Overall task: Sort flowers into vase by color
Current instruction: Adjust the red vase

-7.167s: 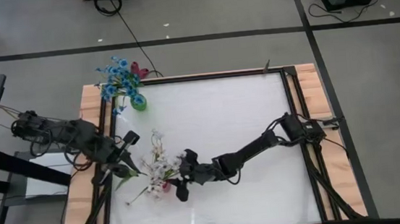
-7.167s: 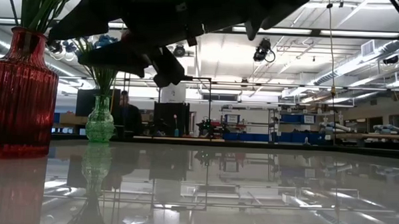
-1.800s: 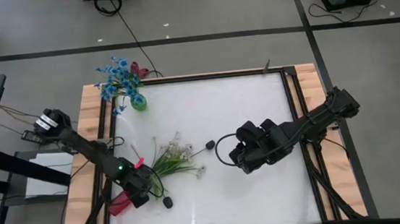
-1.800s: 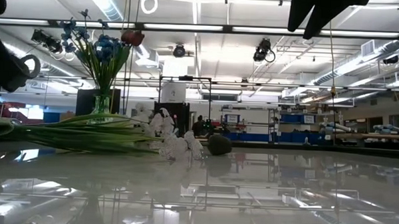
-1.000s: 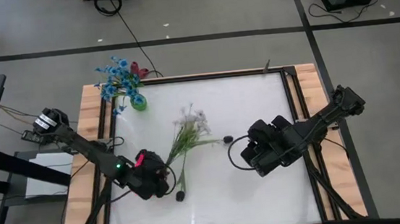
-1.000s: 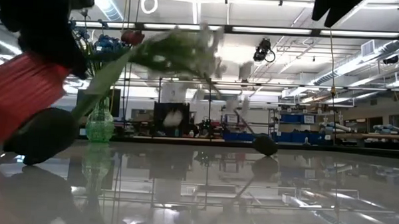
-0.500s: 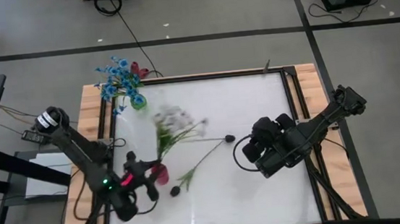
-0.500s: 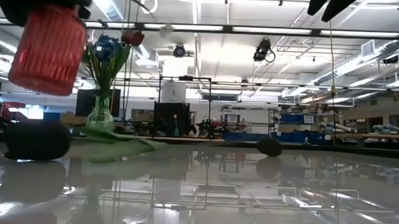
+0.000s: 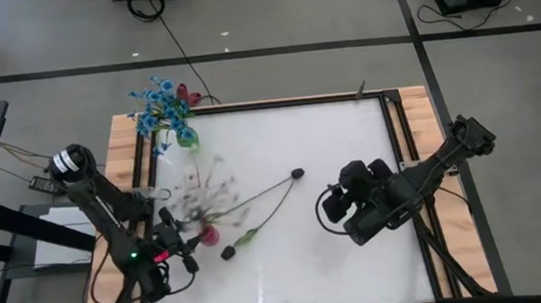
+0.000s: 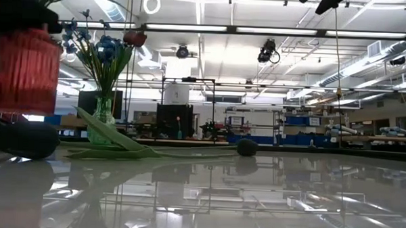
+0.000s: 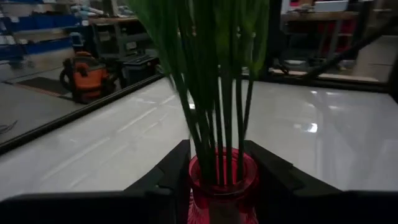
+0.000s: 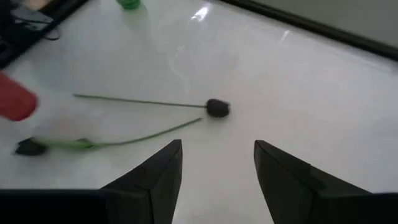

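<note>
Red ribbed vase sits clamped between the left gripper's fingers near the table's left edge, held upright with green stems in it. Green vase with blue flowers stands at the back-left corner. Two dark-headed flowers lie loose on the table mid-left. Right gripper hovers right of centre, fingers wide, holding nothing.

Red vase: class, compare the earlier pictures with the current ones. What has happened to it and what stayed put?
The left gripper took hold of the red vase, which had tipped over, and lifted it upright, its white flowers swinging up. Two dark-headed flowers shifted on the table. The right gripper withdrew, open. The green vase of blue flowers stayed.
</note>
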Tool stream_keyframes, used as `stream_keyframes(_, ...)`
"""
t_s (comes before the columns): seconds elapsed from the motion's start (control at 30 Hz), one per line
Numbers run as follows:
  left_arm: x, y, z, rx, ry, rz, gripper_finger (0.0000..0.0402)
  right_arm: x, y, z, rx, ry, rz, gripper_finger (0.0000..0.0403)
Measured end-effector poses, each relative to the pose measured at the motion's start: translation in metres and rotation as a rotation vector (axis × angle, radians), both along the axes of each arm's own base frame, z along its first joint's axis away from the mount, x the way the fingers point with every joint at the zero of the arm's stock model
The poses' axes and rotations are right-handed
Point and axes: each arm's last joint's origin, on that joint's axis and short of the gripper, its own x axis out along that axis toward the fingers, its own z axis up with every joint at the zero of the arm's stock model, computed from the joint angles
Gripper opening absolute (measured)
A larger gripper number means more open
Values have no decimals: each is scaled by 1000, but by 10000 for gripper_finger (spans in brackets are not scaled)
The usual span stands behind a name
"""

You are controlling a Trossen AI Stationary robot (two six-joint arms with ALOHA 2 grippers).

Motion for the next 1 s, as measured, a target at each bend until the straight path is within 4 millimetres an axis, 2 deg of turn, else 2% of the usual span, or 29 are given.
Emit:
stream_keyframes(0.2,-24,0,-18,64,24,-109,128,-1,10,0,53,-33,20,207)
stream_keyframes(0.4,-49,4,-38,-4,3,-222,128,-3,15,-1,140,-43,-14,207)
stream_keyframes(0.73,-54,10,-47,-16,47,-240,129,8,17,-10,263,-26,-73,218)
stream_keyframes(1.0,-54,10,-50,-36,150,-252,230,15,17,-25,427,-72,-201,258)
